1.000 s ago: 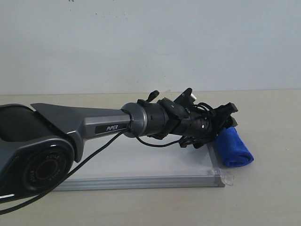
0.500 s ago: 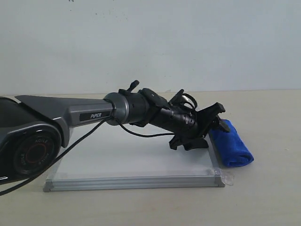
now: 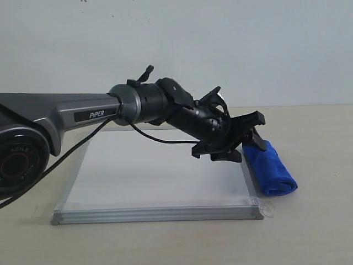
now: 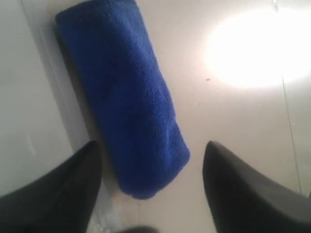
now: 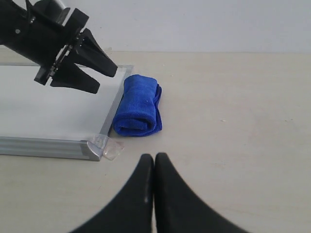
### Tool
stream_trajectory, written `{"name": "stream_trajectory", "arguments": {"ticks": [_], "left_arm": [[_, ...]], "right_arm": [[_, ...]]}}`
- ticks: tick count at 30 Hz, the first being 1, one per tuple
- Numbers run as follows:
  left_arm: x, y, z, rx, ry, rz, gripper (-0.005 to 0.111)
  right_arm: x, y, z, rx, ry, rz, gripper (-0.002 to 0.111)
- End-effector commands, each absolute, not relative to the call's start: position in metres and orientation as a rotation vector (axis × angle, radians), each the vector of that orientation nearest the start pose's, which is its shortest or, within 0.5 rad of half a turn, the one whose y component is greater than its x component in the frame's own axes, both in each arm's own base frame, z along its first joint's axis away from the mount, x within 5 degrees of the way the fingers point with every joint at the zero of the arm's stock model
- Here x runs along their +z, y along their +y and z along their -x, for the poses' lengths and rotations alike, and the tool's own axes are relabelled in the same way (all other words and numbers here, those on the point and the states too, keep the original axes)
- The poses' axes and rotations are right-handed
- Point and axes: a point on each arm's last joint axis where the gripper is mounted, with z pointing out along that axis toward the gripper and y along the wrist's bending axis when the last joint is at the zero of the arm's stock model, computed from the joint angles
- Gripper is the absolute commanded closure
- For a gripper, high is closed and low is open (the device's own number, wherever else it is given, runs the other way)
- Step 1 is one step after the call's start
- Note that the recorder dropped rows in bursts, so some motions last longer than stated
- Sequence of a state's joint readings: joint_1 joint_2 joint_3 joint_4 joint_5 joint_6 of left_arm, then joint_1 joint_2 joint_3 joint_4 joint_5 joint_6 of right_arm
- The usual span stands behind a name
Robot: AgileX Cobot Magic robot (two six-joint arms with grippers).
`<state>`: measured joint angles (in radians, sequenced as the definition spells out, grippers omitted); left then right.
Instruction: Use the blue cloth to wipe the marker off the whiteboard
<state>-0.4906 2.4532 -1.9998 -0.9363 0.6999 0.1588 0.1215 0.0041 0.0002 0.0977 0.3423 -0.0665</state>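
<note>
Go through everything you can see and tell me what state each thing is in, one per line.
blue cloth: rolled up, lying on the table beside the whiteboard's edge, not gripped.
whiteboard: lying flat on the table; no ink shows on the visible part.
left gripper: open, fingers apart over one end of the cloth.
right gripper: shut, empty, away from the cloth.
</note>
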Motion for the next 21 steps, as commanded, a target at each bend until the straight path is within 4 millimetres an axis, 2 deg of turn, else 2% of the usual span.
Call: {"name": "stream_trajectory", "arguments": {"ticks": [1,6,13,21], "left_arm": [[0.157,-0.291,-0.441,-1.03,2.662,-0.228,0.069],[0.167,-0.287,-0.431,-0.958,2.734,-0.334,0.085],[0.191,-0.272,-0.41,-0.811,2.753,-0.375,0.102],[0.206,-0.242,-0.373,-0.661,2.746,-0.414,0.103]], "right_arm": [[0.183,0.009,-0.053,0.132,1.814,0.108,0.108],[0.183,0.009,-0.053,0.132,1.814,0.108,0.108],[0.183,0.009,-0.053,0.132,1.814,0.108,0.108],[0.183,0.009,-0.053,0.132,1.814,0.108,0.108]]}}
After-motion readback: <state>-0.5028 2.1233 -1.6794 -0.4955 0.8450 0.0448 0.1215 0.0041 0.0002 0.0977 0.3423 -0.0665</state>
